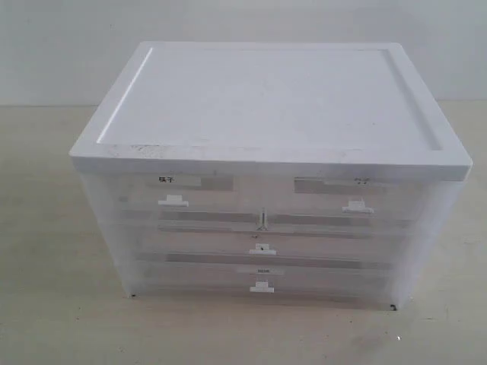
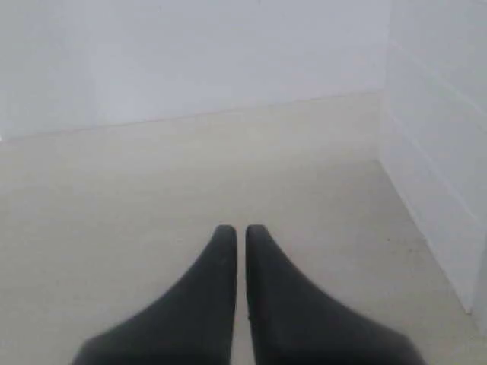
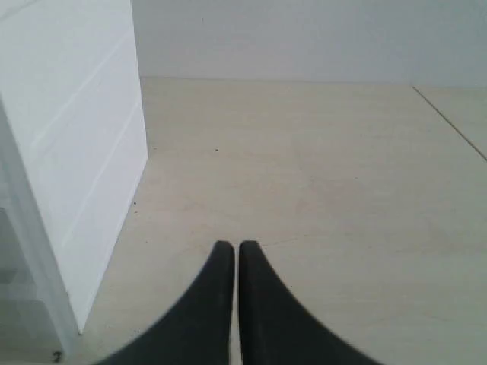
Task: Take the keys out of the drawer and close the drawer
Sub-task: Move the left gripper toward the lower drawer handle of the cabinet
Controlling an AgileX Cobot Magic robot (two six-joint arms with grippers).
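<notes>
Starting out, we hold both pairs of jaws clenched and empty beside the cabinet [image 1: 266, 99]; every drawer [image 1: 262, 243] is shut, keys unseen, so next we must pull one open.

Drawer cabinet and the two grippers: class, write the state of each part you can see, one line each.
Top left drawer: closed.
Top right drawer: closed.
Middle drawer: closed.
Bottom drawer: closed.
Left gripper: shut, holding nothing.
Right gripper: shut, holding nothing.
Keys: not in sight.
</notes>
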